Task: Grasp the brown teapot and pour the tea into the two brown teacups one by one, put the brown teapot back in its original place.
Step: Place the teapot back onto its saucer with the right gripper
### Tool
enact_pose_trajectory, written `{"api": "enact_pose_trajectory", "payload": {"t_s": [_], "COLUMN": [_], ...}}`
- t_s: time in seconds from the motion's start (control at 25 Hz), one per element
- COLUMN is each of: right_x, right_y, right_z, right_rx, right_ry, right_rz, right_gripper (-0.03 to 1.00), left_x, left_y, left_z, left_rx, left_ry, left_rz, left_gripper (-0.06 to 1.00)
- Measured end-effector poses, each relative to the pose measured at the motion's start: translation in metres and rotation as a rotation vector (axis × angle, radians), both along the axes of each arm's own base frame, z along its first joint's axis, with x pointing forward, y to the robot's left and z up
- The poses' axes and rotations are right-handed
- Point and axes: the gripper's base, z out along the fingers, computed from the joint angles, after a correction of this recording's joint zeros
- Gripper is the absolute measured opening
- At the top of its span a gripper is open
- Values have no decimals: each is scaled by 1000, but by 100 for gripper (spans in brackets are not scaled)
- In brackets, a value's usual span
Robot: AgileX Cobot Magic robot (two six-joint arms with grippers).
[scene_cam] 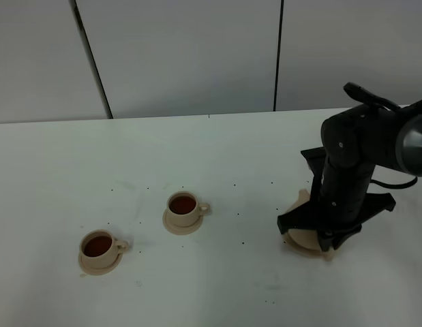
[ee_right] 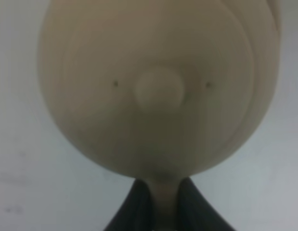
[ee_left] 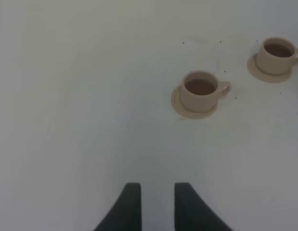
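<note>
- Two teacups (scene_cam: 183, 206) sit on saucers (scene_cam: 181, 223), left on the counter (scene_cam: 217, 150).
- The teapot (ee_right: 158, 86) sits far right on its plate (scene_cam: 303, 238).

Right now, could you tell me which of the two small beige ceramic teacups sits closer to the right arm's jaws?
The beige ceramic teacup farther from the table's front edge; the other teacup lies farther left, nearer that edge.

Two brown teacups (scene_cam: 183, 206) (scene_cam: 99, 246) with dark tea, two small saucers (scene_cam: 181, 225) (scene_cam: 99, 264) — one under each, one brown teapot (ee_right: 158, 86), one wider plate (scene_cam: 303, 238) under it, two dark grippers (ee_left: 156, 204) (ee_right: 158, 202), one white table (scene_cam: 217, 157) — dark specks scattered on it
</note>
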Motion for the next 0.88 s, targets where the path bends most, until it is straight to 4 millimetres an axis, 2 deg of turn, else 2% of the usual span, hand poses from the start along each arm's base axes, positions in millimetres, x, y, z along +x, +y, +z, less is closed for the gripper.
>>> {"api": "enact_pose_trajectory", "payload": {"t_s": [0.4, 0.88], "right_x": [-1, -1], "right_y": [0, 1], "right_z": [8, 5], "right_rx": [13, 9], "right_ry": [-85, -77], "right_rz": [19, 23], "right_gripper": [9, 9], "left_x": [0, 0], "left_y": [0, 0], "left_z": [0, 0], "left_rx": [-1, 0], "left_ry": [0, 0], "left_rz": [1, 0], "left_gripper": [24, 24]}}
